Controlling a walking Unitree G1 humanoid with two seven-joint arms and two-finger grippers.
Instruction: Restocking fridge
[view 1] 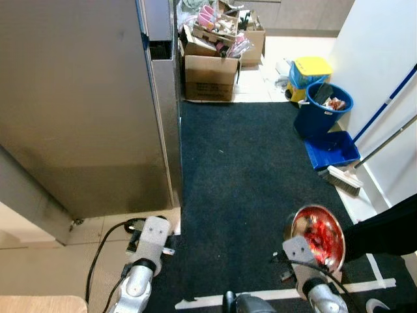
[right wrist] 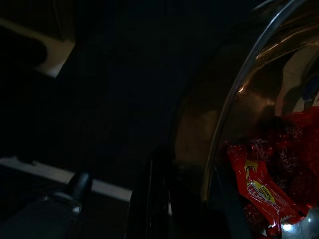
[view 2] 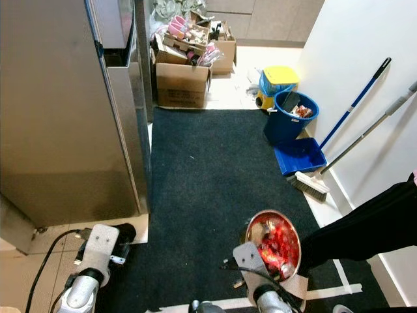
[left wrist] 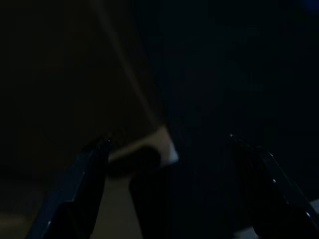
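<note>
Low at the bottom right of the left eye view, the right gripper [view 1: 306, 251] carries a metal bowl [view 1: 319, 236] by its rim; the right wrist view shows a black finger [right wrist: 149, 199] on the outside of the bowl wall, so this pincer looks clamped on the rim. Red wrapped snacks [right wrist: 259, 191] fill the bowl, one bearing a yellow label. At the bottom left, the left gripper [left wrist: 172, 154] is moving over the edge where pale floor meets dark carpet, its two fingers spread apart and holding nothing.

Outward from the bowl, a dark carpet [view 1: 247, 182] runs up the middle of the frame. The fridge [view 1: 78, 104] fills the upper left, its steel door closed. Near the top centre sit cardboard boxes [view 1: 210, 75] full of odds and ends. At the upper right stand a blue bucket [view 1: 321, 111] and a yellow bin [view 1: 310, 68], with a broom [view 1: 345, 179] leaning on the white wall. A person's dark trouser leg enters at the right edge, just beside the bowl.

My judgement: the step in hand is bringing the bowl to the fridge. Next, the free left gripper would need to reach the door edge and pull it open while the bowl stays level.
</note>
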